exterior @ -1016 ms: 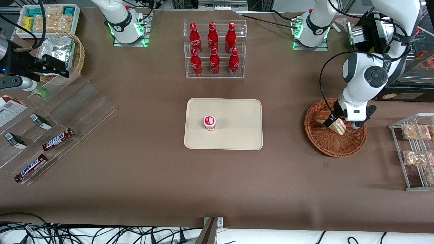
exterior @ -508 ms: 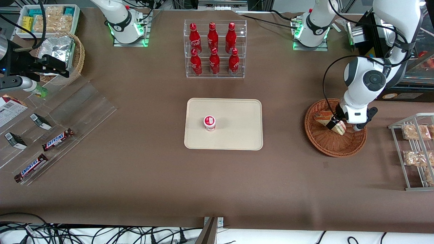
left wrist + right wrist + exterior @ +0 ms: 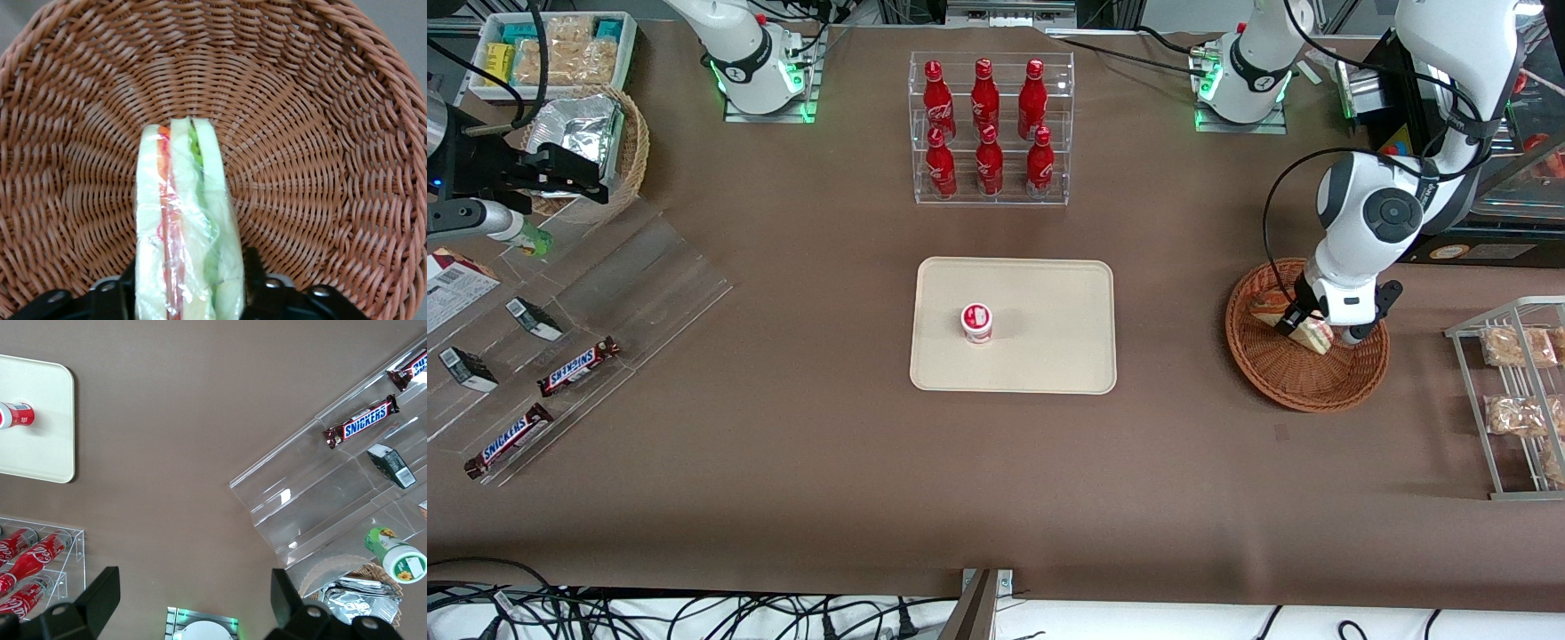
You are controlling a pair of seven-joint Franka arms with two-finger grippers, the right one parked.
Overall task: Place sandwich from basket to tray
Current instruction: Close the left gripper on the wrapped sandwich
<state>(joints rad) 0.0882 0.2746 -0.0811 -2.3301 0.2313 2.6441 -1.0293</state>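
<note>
A: Gripper (image 3: 1303, 327) position?
B: Over the basket (image 3: 1316, 391), jaws closing around the sandwich (image 3: 187, 227), which is still on the weave.
A: Tray (image 3: 1049, 356)?
B: Mid-tabletop, holding one small cup (image 3: 976, 323).

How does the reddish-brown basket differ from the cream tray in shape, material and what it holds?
The basket is round woven wicker; the tray is a flat smooth rectangle. The basket holds the sandwich, with the gripper closing around it; the tray holds only a small red-and-white cup. Both rest on the brown table.
</note>
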